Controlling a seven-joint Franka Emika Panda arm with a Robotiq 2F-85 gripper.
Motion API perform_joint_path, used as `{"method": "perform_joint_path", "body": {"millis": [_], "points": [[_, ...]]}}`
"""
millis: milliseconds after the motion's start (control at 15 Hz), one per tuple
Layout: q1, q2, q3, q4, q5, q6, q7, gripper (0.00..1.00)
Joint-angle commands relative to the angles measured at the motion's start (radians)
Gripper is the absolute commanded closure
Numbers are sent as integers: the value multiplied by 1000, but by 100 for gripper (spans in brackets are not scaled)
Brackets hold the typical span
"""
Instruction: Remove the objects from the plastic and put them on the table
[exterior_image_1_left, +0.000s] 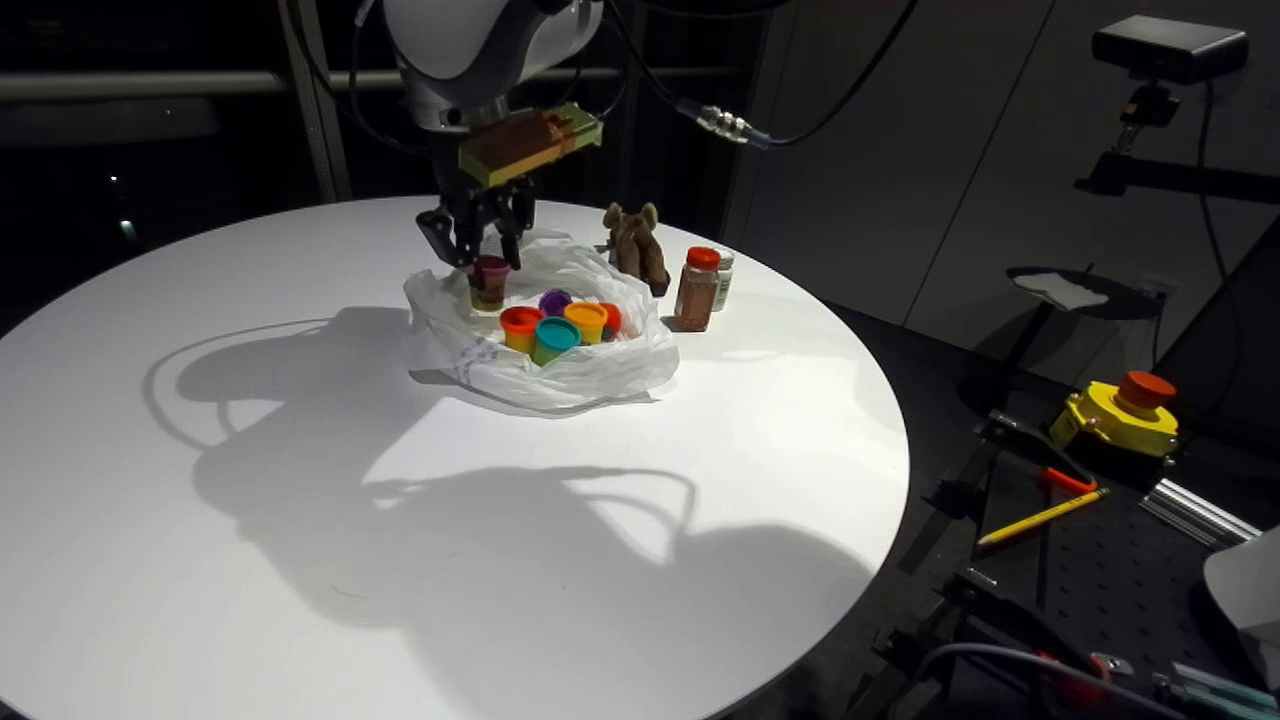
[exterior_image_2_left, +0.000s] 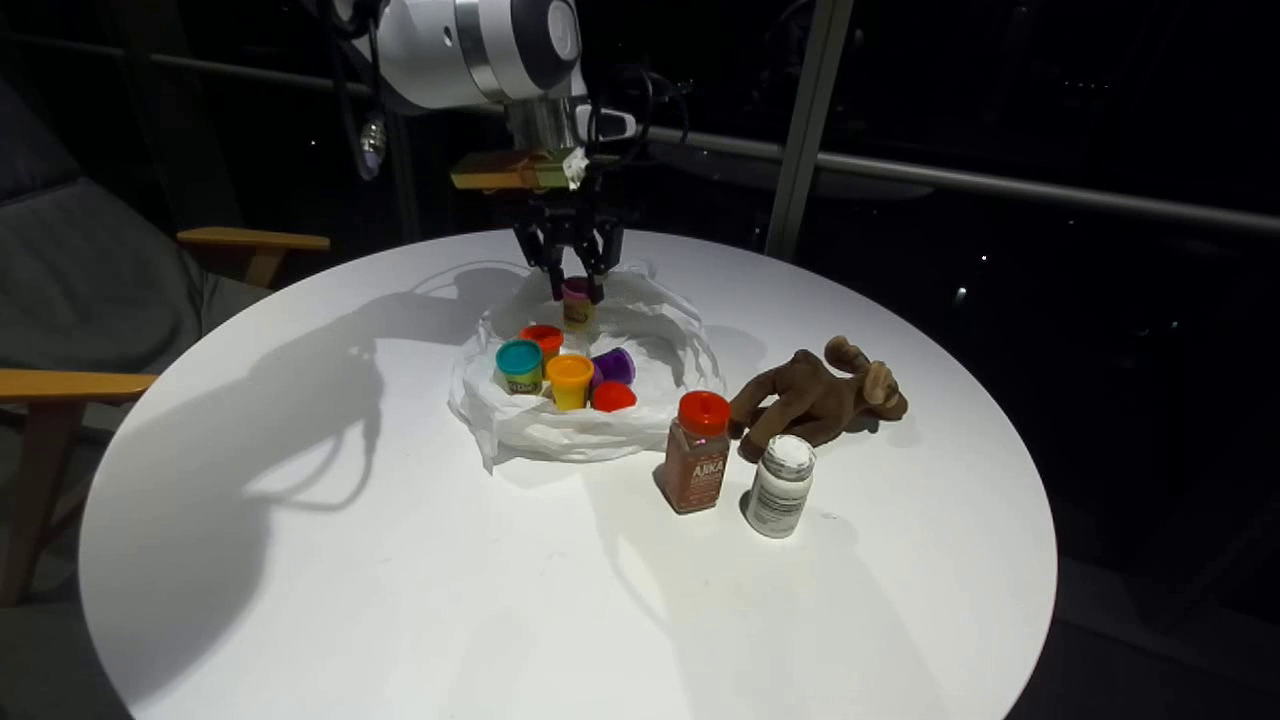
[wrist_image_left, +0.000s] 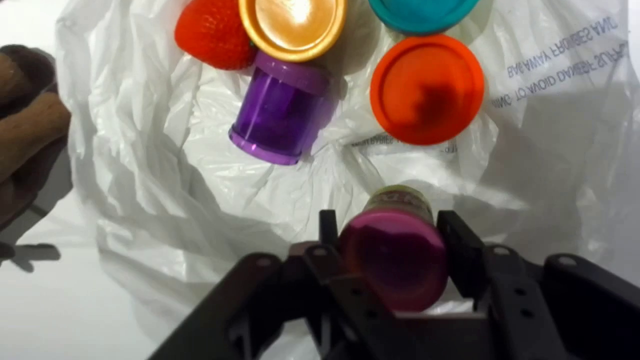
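Round white table (exterior_image_2_left: 480, 600); crumpled plastic bag (exterior_image_2_left: 625, 437) lay on it.
End effector (exterior_image_2_left: 577, 293) pinched pink-lidded tub (wrist_image_left: 395, 260); inside bag, teal tub (exterior_image_2_left: 520, 367) stood upright, purple tub (wrist_image_left: 282, 112) tipped.

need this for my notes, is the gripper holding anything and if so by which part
A small tub, by its pink lid: in the wrist view, the gripper pinches the lid between its fingers, one each side.

The gripper (wrist_image_left: 389, 233) holds a pink-lidded tub (wrist_image_left: 395, 260) from both sides. On the plastic bag (wrist_image_left: 150, 210), a purple tub (wrist_image_left: 280, 115) lies on its side beside an orange-lidded tub (wrist_image_left: 294, 25) and a strawberry (wrist_image_left: 212, 36).
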Motion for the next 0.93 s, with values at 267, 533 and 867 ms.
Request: {"method": "perform_joint_path", "body": {"millis": [267, 533, 867], "points": [[97, -354, -53, -360, -178, -5, 162, 73], [69, -485, -29, -560, -198, 12, 208, 73], [-6, -525, 2, -731, -157, -15, 156, 73]]}}
